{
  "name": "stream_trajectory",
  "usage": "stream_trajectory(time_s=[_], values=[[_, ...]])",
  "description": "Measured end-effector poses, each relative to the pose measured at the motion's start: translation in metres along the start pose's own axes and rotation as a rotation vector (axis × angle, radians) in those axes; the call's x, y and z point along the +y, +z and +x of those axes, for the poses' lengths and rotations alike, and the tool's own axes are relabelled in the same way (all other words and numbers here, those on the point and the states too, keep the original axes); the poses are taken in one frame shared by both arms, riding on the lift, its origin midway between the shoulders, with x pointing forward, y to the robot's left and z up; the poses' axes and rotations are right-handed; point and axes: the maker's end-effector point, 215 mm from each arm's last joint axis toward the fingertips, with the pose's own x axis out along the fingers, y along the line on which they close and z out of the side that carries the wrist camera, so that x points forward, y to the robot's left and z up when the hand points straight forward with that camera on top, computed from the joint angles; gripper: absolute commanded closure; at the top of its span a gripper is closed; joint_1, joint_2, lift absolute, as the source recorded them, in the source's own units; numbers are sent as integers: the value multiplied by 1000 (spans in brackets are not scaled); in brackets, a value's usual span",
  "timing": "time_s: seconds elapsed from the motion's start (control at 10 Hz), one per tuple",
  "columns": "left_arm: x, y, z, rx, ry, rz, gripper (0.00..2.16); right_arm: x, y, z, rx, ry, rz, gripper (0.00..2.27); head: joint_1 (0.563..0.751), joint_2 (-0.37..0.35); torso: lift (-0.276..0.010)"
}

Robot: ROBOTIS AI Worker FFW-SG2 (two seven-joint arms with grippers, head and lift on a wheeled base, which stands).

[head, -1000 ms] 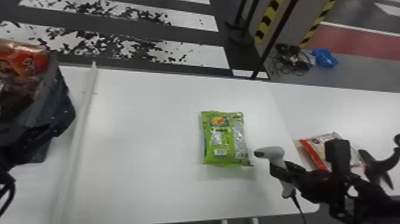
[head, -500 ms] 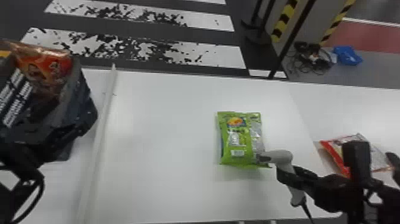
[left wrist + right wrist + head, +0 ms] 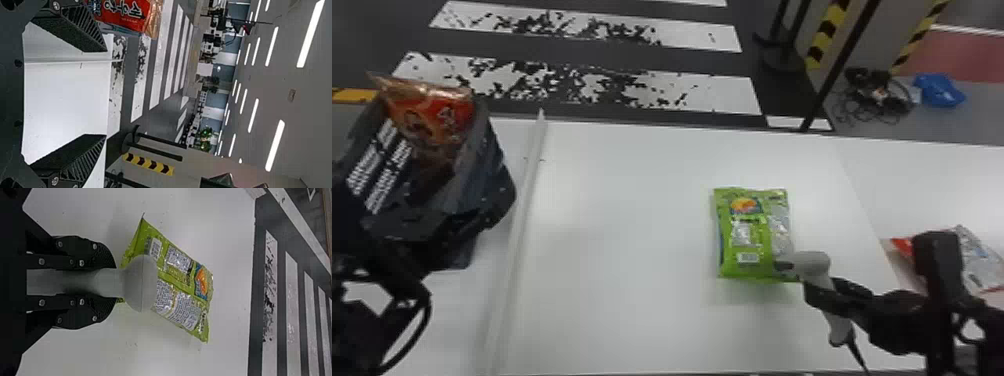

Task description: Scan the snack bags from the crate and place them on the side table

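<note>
Tabletop: white and broad [image 3: 622, 320], its far edge meeting a dark floor [image 3: 612, 57] painted with worn white stripes.
Right pincer: reaching in from the robot's right, closed [image 3: 824, 297] around the handle of the pale grey scanner.
Scanner: its rounded head [image 3: 812, 265] over the near right corner of the green bag; whether they touch, I can't tell from here. Its cord [image 3: 857, 352] trails off the handle's lower end.
Green snack bag: flat on the tabletop [image 3: 754, 237], printed back and barcode upward, well in from the far edge.
Room to move: a wide white stretch between that bag and the rail on its left, and another strip between bag and far edge.
Left pincer: parted wide, nothing between its fingers [image 3: 444, 225], by the near side of the crate.
Rail: long, pale and raised [image 3: 522, 215], running from the far edge toward the near one, just beside the crate.
Crate: dark [image 3: 484, 170], at the far left, with an orange-red bag [image 3: 434, 115] sticking up out of it.
Side table: white too [image 3: 922, 175], past the seam on the right; a red-and-silver bag [image 3: 977, 260] lies there, partly behind the right arm.
Beyond: black cables [image 3: 877, 92] and a blue bundle [image 3: 939, 90] on the floor.
</note>
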Motion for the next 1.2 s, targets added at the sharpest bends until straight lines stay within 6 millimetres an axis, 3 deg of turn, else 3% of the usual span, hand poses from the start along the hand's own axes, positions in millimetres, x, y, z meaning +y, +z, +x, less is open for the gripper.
stream_trajectory(time_s=[0.5, 0.8, 1.2], values=[[-1, -3, 0, 8, -2, -3, 100, -4, -2, 1, 3, -4, 3, 2246, 695, -122, -94], [-1, -4, -2, 9, -2, -5, 100, -57, 8, -7, -44, -97, 24, 2246, 695, -192, -94], [-5, -4, -1, 11, -8, -3, 100, -127, 13, 10, -80, -189, 8, 2246, 695, -263, -94]])
